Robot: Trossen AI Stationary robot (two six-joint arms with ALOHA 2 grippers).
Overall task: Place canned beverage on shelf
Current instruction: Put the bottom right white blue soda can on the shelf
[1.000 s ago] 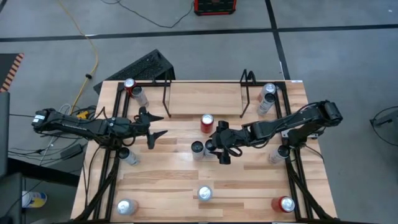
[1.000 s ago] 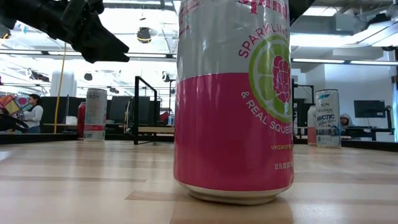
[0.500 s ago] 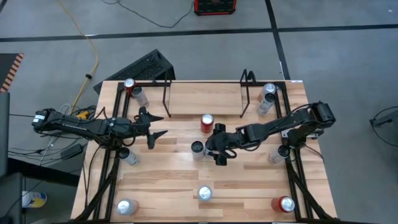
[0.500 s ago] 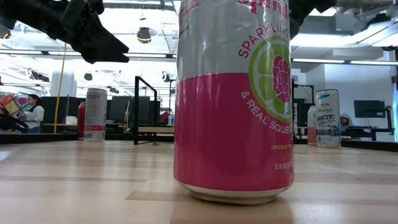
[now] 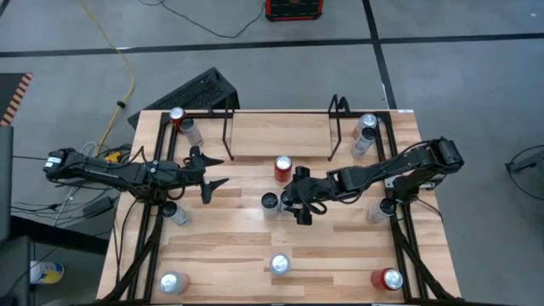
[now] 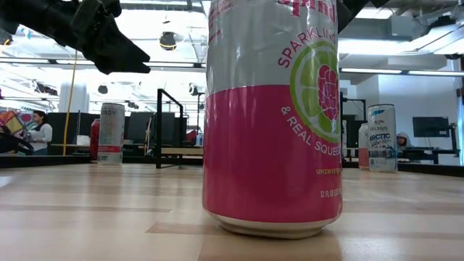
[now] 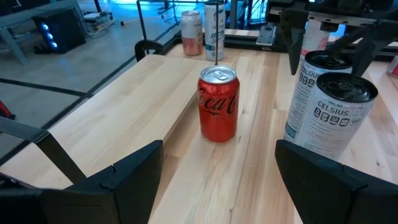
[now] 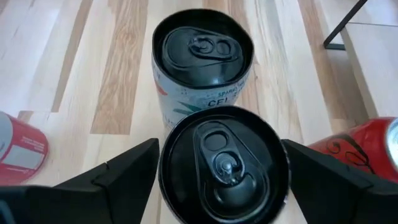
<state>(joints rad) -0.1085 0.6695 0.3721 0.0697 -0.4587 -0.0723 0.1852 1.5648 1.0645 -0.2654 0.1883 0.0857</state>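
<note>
Two black-topped Celsius cans stand upright at the table's middle. My right gripper (image 5: 299, 201) is over the right one (image 8: 224, 165), one finger on either side of its wall. The left one (image 5: 270, 202) stands just beyond the gripper, toward the table's left edge. A red Coca-Cola can (image 5: 282, 167) stands just short of the shelf (image 5: 280, 132), a light wood board between thin black uprights at the far middle. My left gripper (image 5: 214, 171) is open and empty above the table's left part, pointing at the cans (image 7: 218, 102). My right gripper comes at the nearer Celsius can from above, slanting from the table's right. Its fingers (image 8: 124, 174) stand close beside the can's side wall, below the rim (image 8: 163, 168). I cannot tell whether they touch it. The can stands upright on the table.
Other cans stand at the far left (image 5: 178, 119), far right (image 5: 365, 127), left (image 5: 174, 211), right (image 5: 378, 208), near left (image 5: 170, 280) and near right (image 5: 389, 277). A pink can (image 6: 272, 116) stands near the front edge. Black rails (image 5: 149, 229) run along both sides.
My right gripper has shifted a little toward the table's left edge and then back toward the right, staying over the Celsius can. The cans stand where they stood.
</note>
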